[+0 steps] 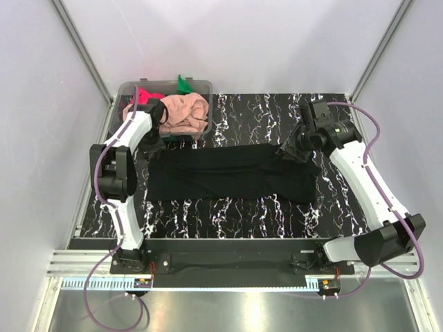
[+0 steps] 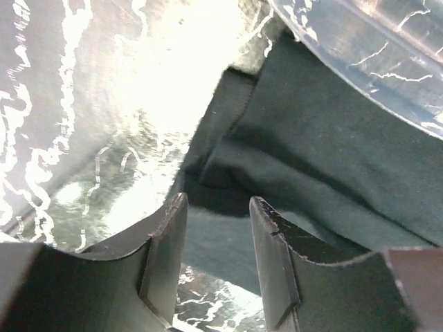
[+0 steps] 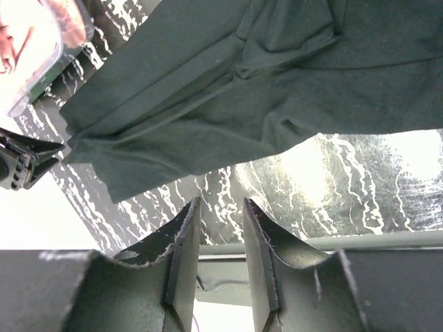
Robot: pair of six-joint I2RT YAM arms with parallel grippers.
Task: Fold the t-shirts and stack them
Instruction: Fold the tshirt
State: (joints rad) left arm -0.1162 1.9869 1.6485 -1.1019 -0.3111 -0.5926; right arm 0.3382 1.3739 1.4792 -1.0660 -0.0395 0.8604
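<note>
The large black t-shirt (image 1: pixel 232 173) lies as a long folded band across the middle of the table. My left gripper (image 1: pixel 154 144) is open at the shirt's far left corner, beside the tub. In the left wrist view my left gripper (image 2: pixel 218 204) has its fingers apart over a fold of the black cloth (image 2: pixel 311 159). My right gripper (image 1: pixel 291 151) is open and empty at the far right corner. In the right wrist view my right gripper (image 3: pixel 220 204) hangs over bare table beside the shirt (image 3: pixel 228 90). The peach-pink (image 1: pixel 181 114), pink-red (image 1: pixel 144 95) and green (image 1: pixel 183 84) shirts lie in the tub.
The clear plastic tub (image 1: pixel 124 90) stands at the back left of the black marble table (image 1: pixel 277 111), close to the shirt's far left corner; its wall shows in the left wrist view (image 2: pixel 360 41). White walls enclose the table on three sides.
</note>
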